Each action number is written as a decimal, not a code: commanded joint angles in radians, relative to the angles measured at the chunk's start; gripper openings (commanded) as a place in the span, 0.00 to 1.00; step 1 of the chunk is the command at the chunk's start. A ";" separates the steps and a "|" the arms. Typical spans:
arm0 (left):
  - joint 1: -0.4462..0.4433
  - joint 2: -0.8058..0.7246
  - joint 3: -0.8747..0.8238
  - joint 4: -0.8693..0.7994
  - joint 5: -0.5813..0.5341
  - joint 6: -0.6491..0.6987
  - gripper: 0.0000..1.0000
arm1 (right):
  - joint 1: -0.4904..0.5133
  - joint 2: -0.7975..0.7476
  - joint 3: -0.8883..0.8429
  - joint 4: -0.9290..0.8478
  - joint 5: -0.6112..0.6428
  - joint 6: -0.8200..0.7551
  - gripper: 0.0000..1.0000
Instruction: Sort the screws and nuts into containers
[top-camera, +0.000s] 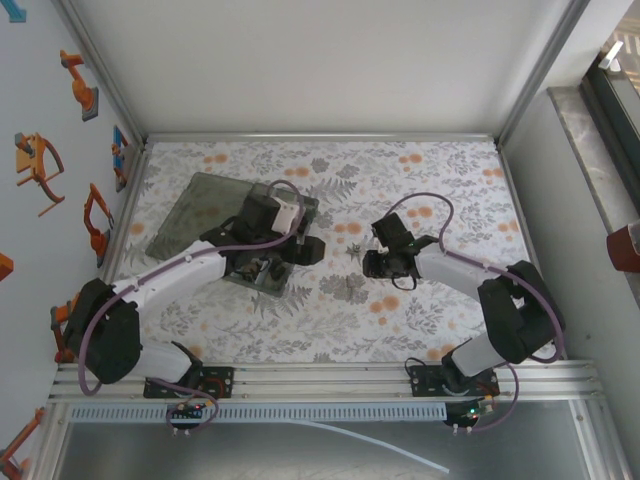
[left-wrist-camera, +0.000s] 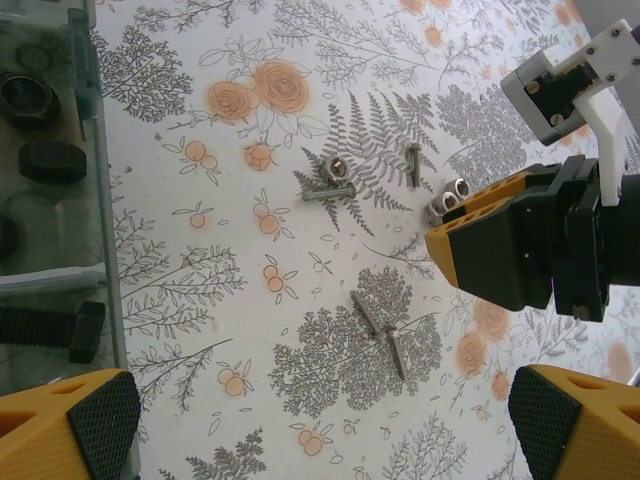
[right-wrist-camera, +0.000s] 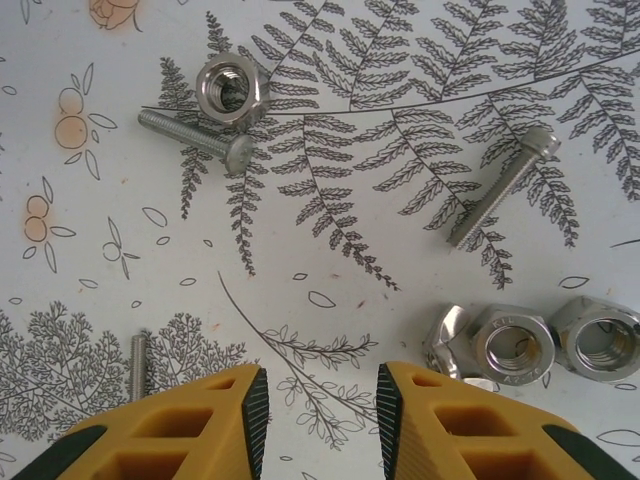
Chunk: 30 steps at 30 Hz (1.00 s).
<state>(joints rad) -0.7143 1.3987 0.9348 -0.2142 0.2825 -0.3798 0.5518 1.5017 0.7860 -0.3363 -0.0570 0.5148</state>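
The right gripper (right-wrist-camera: 320, 412) is held low over the table (right-wrist-camera: 330, 260), its jaws set to a narrow gap with nothing between them, a width that seems chosen for hardware this small. Just beside one finger (right-wrist-camera: 430, 420) three silvery nuts (right-wrist-camera: 515, 350) are clustered, touching one another. Further out the screws (right-wrist-camera: 505, 187) are scattered: one alone among the fern print, one with a lone nut leaning against its head, and a thin one near the other finger.

The cluster is judged the likely next pick, but it sits off to the side of the gap, so a sideways shift would be needed before closing. Since the nuts touch, two could be caught together or a neighbour knocked away.

The left gripper (left-wrist-camera: 320, 425) is spread wide and empty, parked beside the box (left-wrist-camera: 105, 250) — probably to keep the loose pile clear for the other arm. Black nuts and screws are seen through the box's smoky wall; which compartment holds which cannot be told.
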 joint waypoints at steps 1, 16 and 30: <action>-0.009 0.003 0.015 0.025 0.019 0.011 0.97 | -0.008 -0.023 -0.017 -0.019 0.044 0.015 0.33; -0.010 -0.001 0.014 0.032 0.029 0.003 0.97 | -0.024 0.003 -0.011 -0.027 0.070 0.002 0.33; -0.011 0.005 0.017 0.033 0.040 -0.002 0.97 | -0.024 0.040 -0.007 -0.020 0.080 0.001 0.33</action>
<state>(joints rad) -0.7204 1.3994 0.9348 -0.1944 0.3008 -0.3805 0.5331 1.5288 0.7776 -0.3515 -0.0044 0.5152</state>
